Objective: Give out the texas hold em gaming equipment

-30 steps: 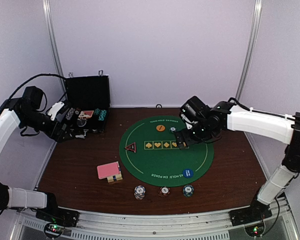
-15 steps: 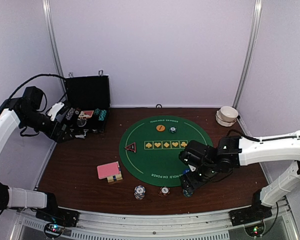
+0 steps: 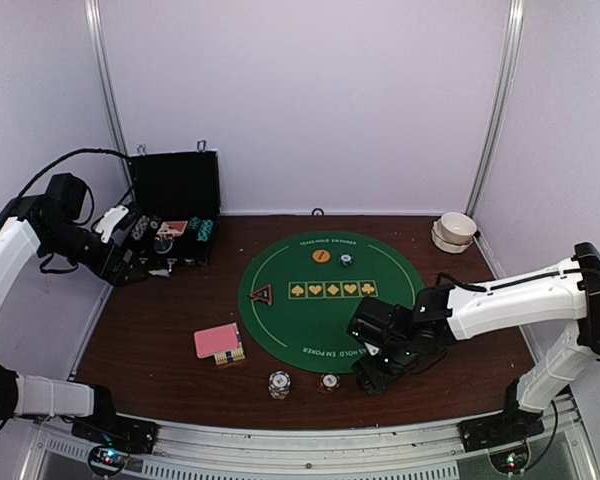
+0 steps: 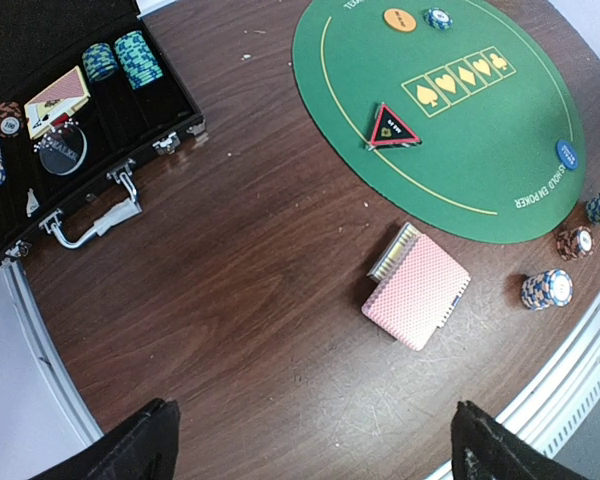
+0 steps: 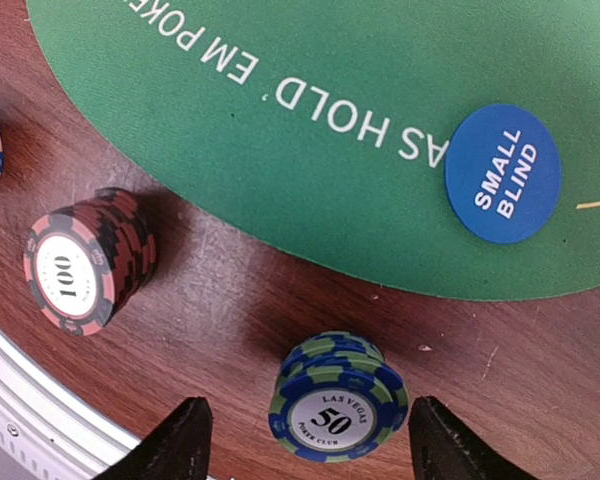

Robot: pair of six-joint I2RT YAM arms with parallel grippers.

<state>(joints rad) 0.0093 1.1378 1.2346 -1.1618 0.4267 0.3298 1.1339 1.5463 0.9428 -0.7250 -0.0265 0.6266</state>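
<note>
Change: rt pincer [image 5: 310, 438] swung from mat's [image 5: 330, 120] far side to near edge w/in a sec. Jaws narrowing, not yet shut. 50 stack [image 5: 338, 400] sits between its fingers, untouched. Pick-up likely next. Lft pincer [image 4: 315, 440] wide open, holding nothing.

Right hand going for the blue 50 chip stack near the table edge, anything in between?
Nothing visible. The right hand is open over the blue chip stack, which shows between its fingers in the wrist view. The red chip stack stands apart on bare wood, and the blue disc lies off on the green mat.
</note>
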